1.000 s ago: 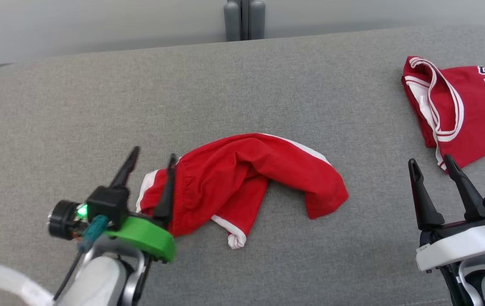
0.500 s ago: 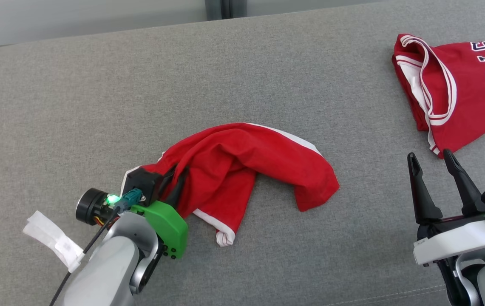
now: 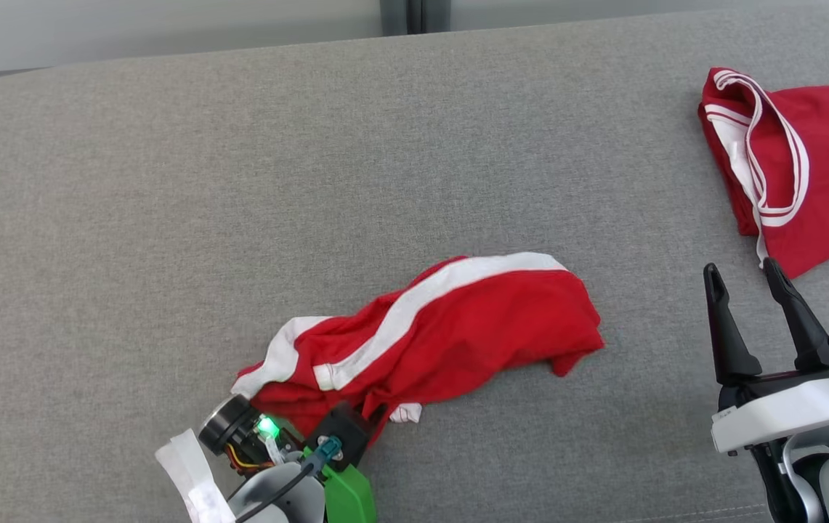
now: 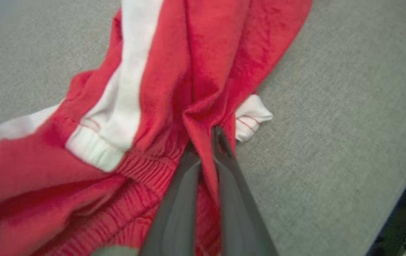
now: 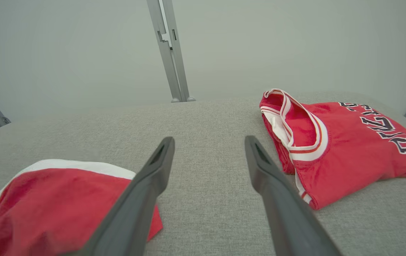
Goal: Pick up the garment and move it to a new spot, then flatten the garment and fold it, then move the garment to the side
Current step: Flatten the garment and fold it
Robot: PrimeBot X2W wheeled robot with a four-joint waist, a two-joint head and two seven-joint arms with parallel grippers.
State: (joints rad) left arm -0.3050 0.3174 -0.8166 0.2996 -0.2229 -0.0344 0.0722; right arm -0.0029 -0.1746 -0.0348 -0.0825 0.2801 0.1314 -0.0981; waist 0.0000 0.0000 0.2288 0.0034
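Observation:
The garment (image 3: pixel 458 327) is a pair of red shorts with a white side stripe, lying crumpled at the front middle of the grey padded table (image 3: pixel 240 181). My left gripper (image 3: pixel 365 421) is at its near left end, fingers buried in the cloth. In the left wrist view the left gripper (image 4: pixel 206 142) is shut on a fold of the garment (image 4: pixel 160 71) beside the elastic waistband. My right gripper (image 3: pixel 742 274) hovers open at the lower right, off the cloth. In the right wrist view the right gripper (image 5: pixel 208 140) holds nothing, with the garment (image 5: pixel 46 199) at its left.
A red jersey (image 3: pixel 806 167) with white trim and dark lettering lies at the back right, also the jersey (image 5: pixel 348 149) just beyond my right fingers. A grey post (image 3: pixel 414 14) rises behind the table. The table's front edge (image 4: pixel 402 185) runs close to my left gripper.
My left gripper has shut on the garment's waistband end and pulled it toward the front edge. The cloth has turned over, showing its white stripe. The right gripper has stayed open.

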